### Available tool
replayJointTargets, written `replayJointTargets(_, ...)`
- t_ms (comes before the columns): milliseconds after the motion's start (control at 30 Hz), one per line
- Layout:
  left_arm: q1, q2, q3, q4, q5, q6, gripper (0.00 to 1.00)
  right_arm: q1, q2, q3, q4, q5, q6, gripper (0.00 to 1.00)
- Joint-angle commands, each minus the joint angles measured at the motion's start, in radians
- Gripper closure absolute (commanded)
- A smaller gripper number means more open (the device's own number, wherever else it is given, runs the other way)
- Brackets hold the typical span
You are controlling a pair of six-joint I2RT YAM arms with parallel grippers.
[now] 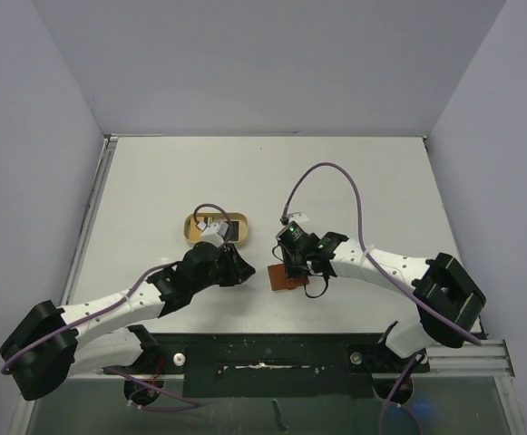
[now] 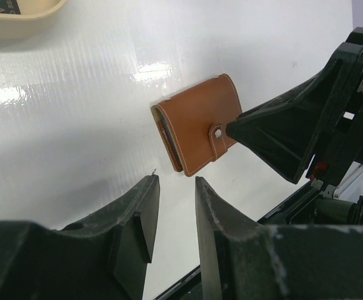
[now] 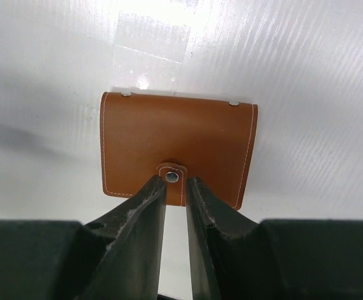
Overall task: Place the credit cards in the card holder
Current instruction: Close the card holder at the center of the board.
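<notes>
Two narrow gaps: my left gripper (image 2: 175, 187) empty just beside the card holder (image 2: 193, 122), my right gripper (image 3: 176, 184) astride its snap tab (image 2: 218, 147), pinching or not I cannot tell, so I'd peel gently.

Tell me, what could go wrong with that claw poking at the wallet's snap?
The card holder lies snapped shut and loose; the right gripper at its snap tab may just push it across the smooth table. The narrow fingertips could slip off the small tab. The left gripper hovers nearby, so the arms might bump.
</notes>
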Motion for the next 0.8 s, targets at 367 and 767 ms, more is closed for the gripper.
replayJointTargets(367,0.009,0.020,0.000,0.059,0.010,-0.006,0.72,-0.004,0.151,-0.095,0.127,-0.050,0.009,0.90)
replayJointTargets(767,0.013,-0.055,0.117,-0.114,-0.047,0.061,0.67,-0.009,0.017,0.011,0.034,0.021,-0.016,0.79)
